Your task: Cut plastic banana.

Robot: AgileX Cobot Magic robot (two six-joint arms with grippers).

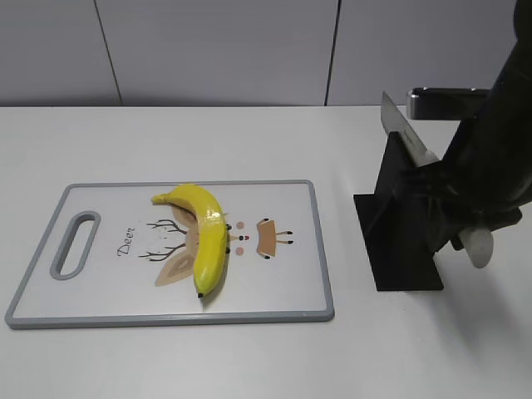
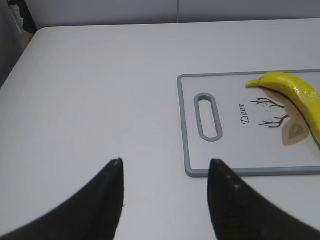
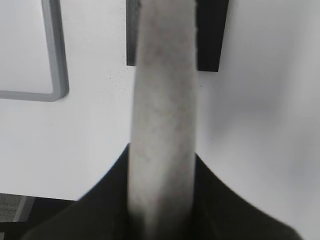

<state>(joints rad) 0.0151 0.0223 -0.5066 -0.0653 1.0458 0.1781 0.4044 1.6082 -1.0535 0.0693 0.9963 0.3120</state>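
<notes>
A yellow plastic banana lies curved on the white cutting board with a grey rim; it also shows in the left wrist view. A knife stands blade-up in a black stand. My right gripper is shut on the knife's whitish handle, which fills the gap between the jaws. My left gripper is open and empty, above bare table just left of the board's handle end. It is out of the exterior view.
The board has a slot handle at its left and a deer drawing under the banana. The stand's base sits right of the board's corner. A grey wall runs behind the white table.
</notes>
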